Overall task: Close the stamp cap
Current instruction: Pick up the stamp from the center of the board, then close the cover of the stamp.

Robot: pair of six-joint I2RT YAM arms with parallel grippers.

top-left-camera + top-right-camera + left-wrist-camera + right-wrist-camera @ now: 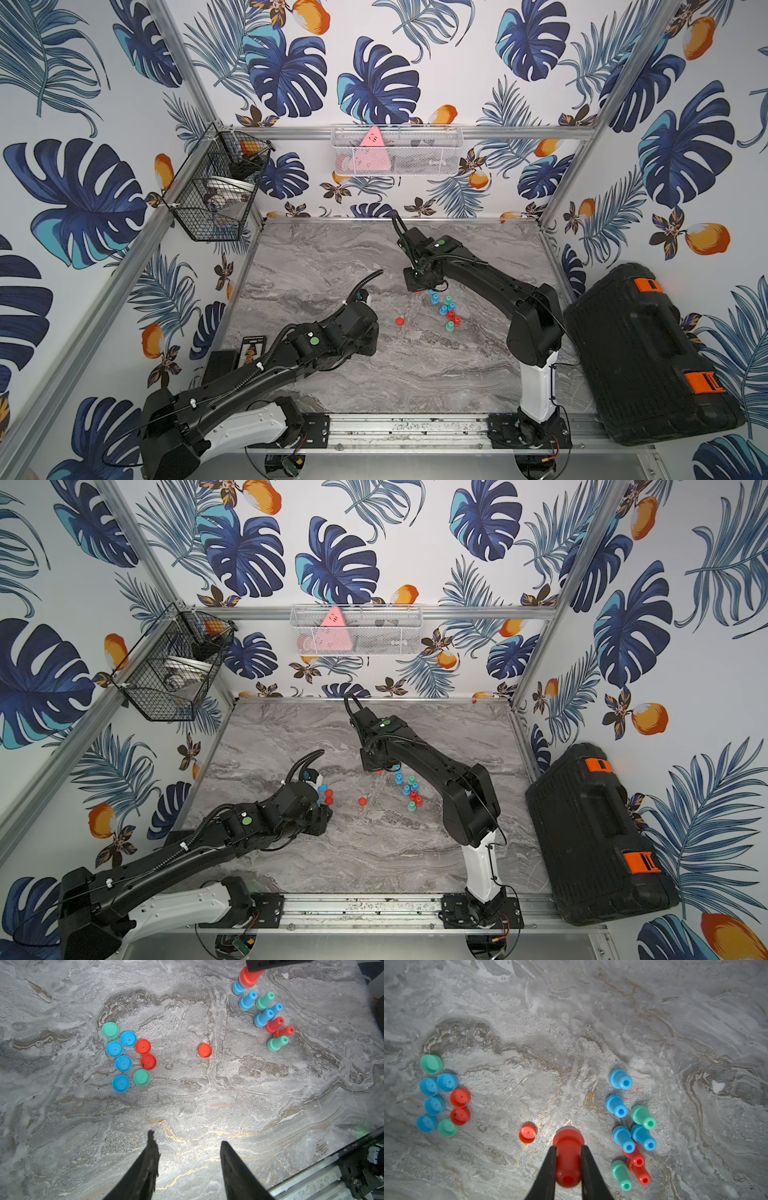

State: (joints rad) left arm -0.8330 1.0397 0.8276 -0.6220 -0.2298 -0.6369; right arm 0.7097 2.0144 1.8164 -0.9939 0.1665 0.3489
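Right gripper [569,1148] is clenched on the neck of a red stamp [568,1165], which is held base-down at about 1 o'clock of a lone red cap [527,1134], near it but apart, with only bare marble table [591,1022] between them. Left gripper [187,1137] is kept slack, its fingers spread over bare table with nothing between them. At 3 o'clock of the lone cap eight stamps [624,1138] are stood upright in a tight group: four blue, two green, two red. At 9 o'clock eight caps [123,1063] are laid close together: four blue, two red, two green. A black case [648,357] is leaned at the table's 3 o'clock edge, a black wire basket [216,187] is hung at 10 o'clock, and a white mesh basket [397,149] at 12 o'clock. In a top view the cap cluster is hidden behind the left arm [316,345], and the held stamp is almost wholly covered by the right gripper. Its base is clear of the table. The baskets' contents are hard to make out.
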